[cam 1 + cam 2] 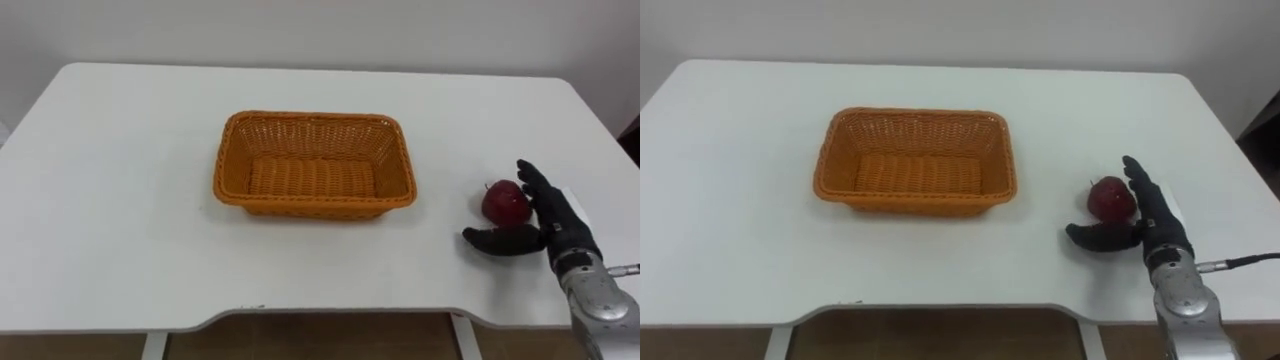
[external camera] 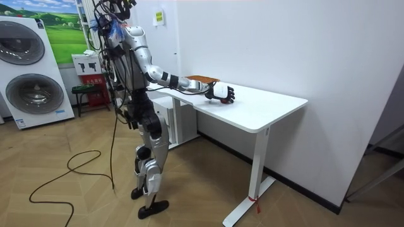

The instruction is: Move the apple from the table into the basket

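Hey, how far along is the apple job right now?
Nothing is finished yet: the basket is empty. In hand: the right hand is open beside the apple, which sits on the table to the basket's right. Left: grasp, lift, and probably place it in the basket.

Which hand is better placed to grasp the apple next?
Right. The right robot hand is open at the apple, fingers straight beside it, thumb in front, right of the basket.
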